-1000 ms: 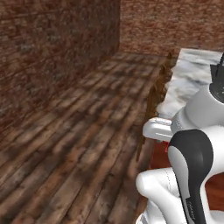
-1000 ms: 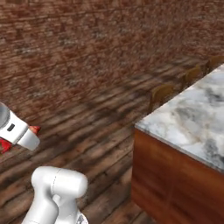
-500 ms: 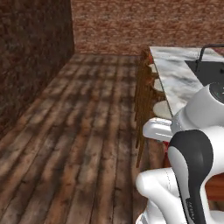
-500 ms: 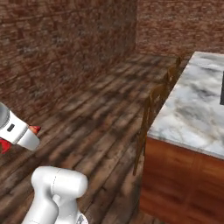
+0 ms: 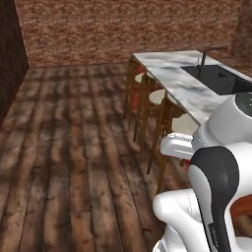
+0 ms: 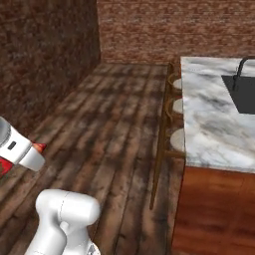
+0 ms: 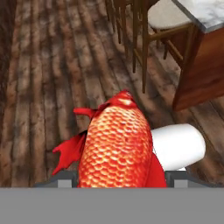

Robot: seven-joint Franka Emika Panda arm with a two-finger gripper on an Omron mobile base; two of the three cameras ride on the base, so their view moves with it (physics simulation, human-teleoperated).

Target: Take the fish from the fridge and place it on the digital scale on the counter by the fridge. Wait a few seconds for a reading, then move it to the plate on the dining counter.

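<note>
I've got the fish [image 7: 117,144] clamped in the jaws, half-closed on its body, no slack visible in the hand view. Its long axis runs straight out along the jaws: one narrow end points away from the hand, the broad scaled body sits back between the fingers. Can't tell from here whether the far end is head or tail. Red fins stick out sideways on both flanks.

In the right base view a sliver of red [image 6: 39,147] pokes out past the arm's white link at the left edge; that's the same fish, held well above the wooden floor [image 6: 114,124].

The dining counter [image 6: 214,124], the marble surface, is ahead and off to the right of the jaws, well apart from them. The black sink [image 5: 219,78] and tap [image 5: 204,56] are set into it at the far side. Wooden stools [image 5: 152,106] line its near edge, between the jaws and the slab; in the hand view one stool seat [image 7: 168,15] shows beyond the fish's far end, with the counter's wood side panel [image 7: 203,65] next to it. Brick walls [image 5: 123,29] behind.
</note>
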